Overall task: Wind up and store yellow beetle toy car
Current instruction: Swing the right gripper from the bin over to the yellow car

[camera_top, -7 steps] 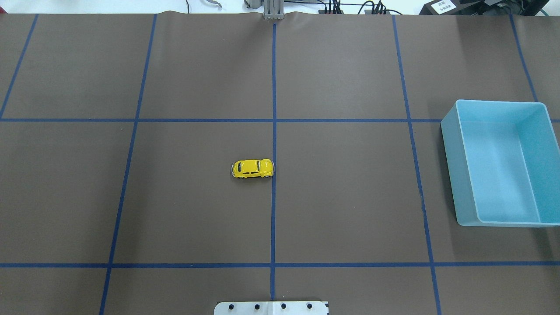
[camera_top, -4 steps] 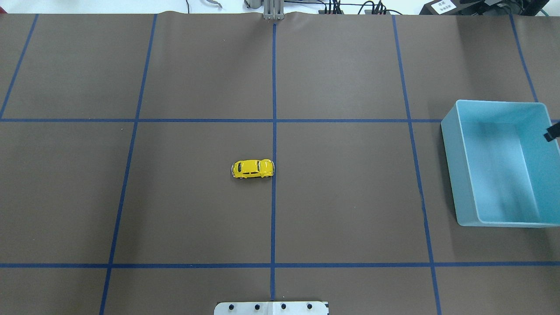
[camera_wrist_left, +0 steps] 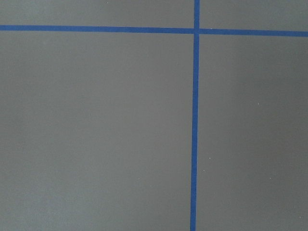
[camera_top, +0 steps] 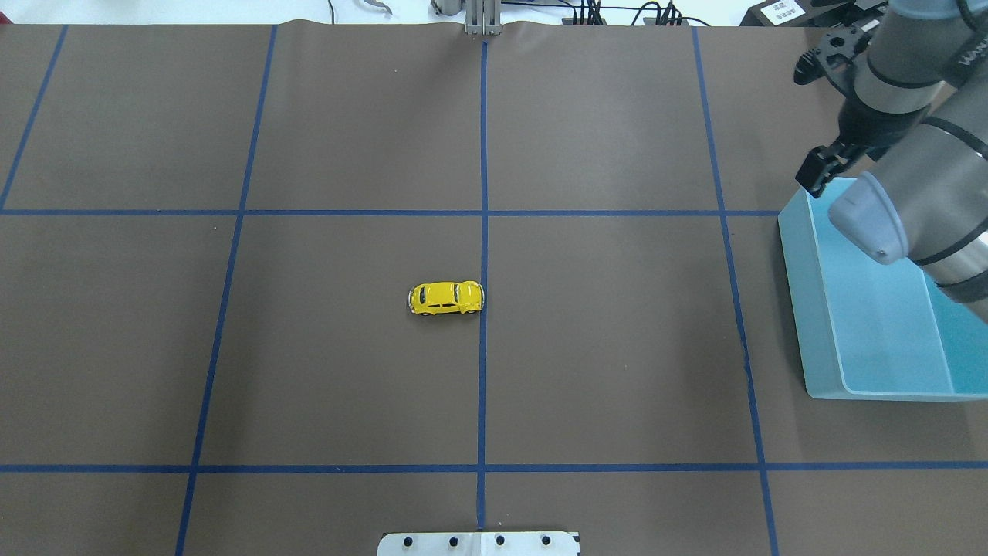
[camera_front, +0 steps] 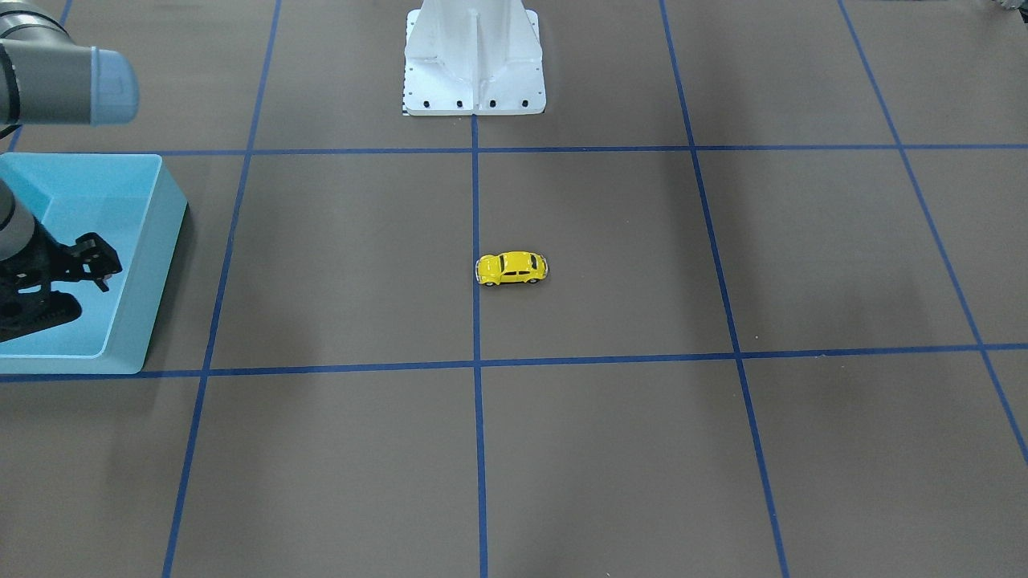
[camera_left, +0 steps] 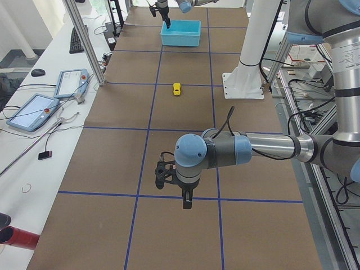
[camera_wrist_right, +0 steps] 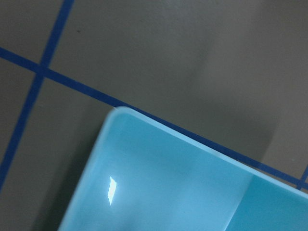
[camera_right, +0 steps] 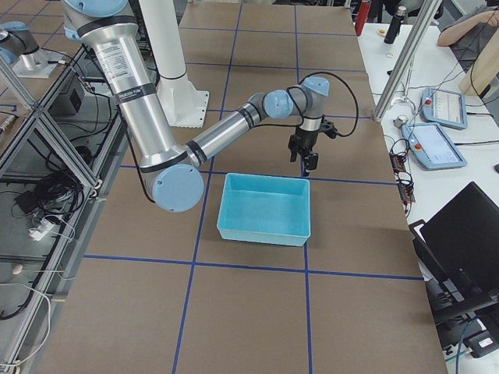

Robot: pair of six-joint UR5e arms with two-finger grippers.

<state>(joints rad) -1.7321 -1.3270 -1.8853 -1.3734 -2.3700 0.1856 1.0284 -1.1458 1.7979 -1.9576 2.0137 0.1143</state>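
1. The yellow beetle toy car point(camera_top: 446, 298) stands on its wheels near the middle of the table. It lies lengthwise across the robot's front, on the robot's left side of the centre line. No gripper is near it.
2. The table cover point(camera_top: 617, 347) is brown and marked off in squares by blue tape. The central tape line point(camera_top: 483, 193) meets one end of the car.
3. The blue bin point(camera_top: 803, 309) is an open, pale blue rectangular box. It sits flat on the cover at the robot's right end, well apart from the car.
4. The right gripper point(camera_top: 818, 171) points downward over the corner of the bin that is farthest from the robot and nearest the table's middle. Its dark fingers read as one block from overhead and from the side, but they are wide apart. The right wrist view shows only that bin corner and crossing tape.
5. The left gripper point(camera_left: 185, 199) hangs fingers-down over bare cover toward the robot's left end, far from the car. It appears only in the side view, so its state cannot be told. Its wrist view shows only cover and a tape crossing.
6. The white pedestal point(camera_front: 474, 56) stands on the centre line at the robot's edge of the table.
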